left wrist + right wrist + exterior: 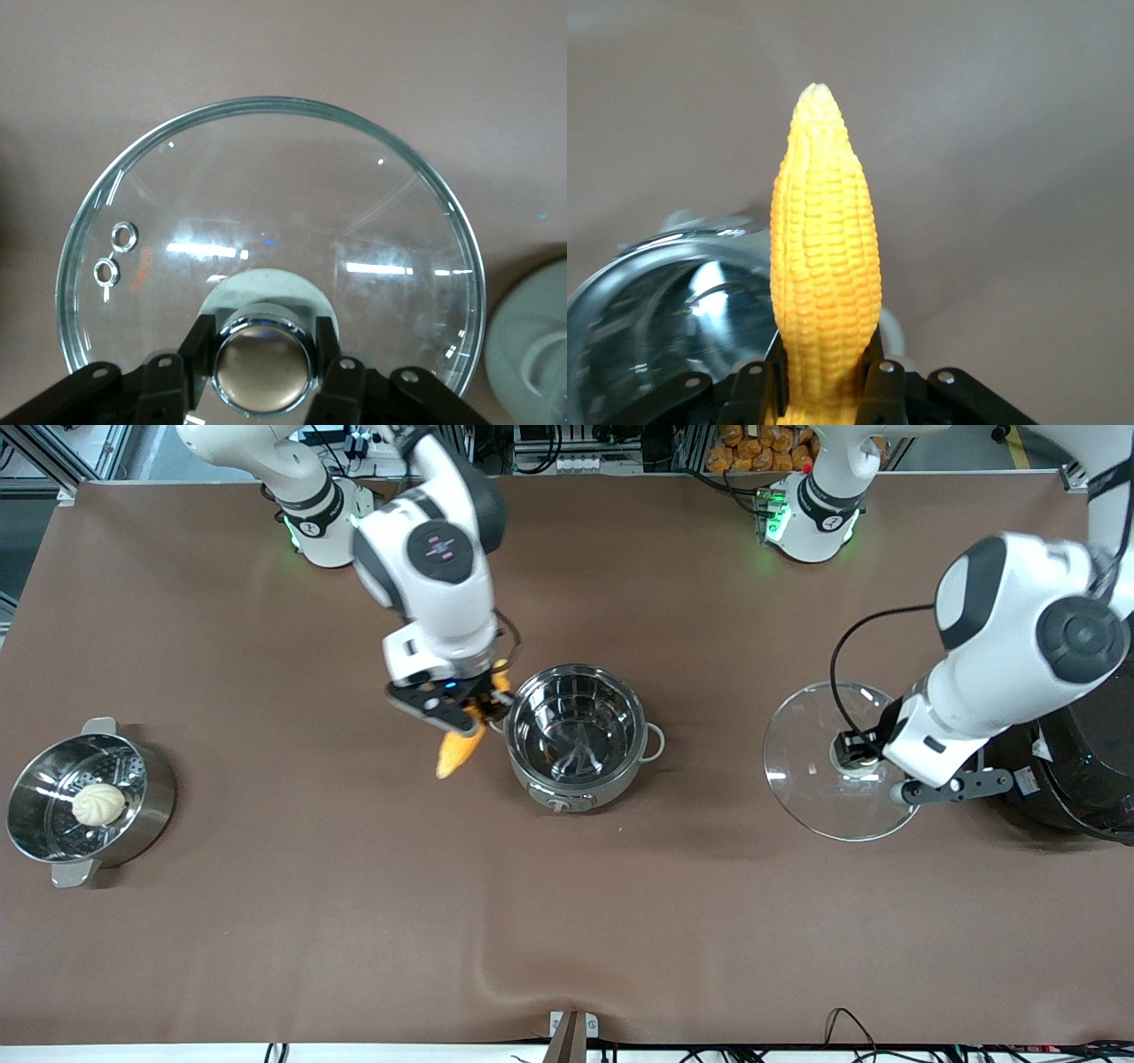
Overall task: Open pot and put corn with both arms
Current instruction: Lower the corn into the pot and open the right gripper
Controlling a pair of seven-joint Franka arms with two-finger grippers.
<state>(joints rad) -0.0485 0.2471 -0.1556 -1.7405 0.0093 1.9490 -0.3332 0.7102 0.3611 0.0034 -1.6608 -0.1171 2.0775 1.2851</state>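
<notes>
The corn [461,751] looks stiff, light and ribbed; it is pinched around its middle by the right end effector [474,707], just beside the pot [576,737], mid-table. The pot sits open and empty. The left end effector [858,749] clamps the fragile glass lid [806,779] by its knob, toward the left arm's edge.
</notes>
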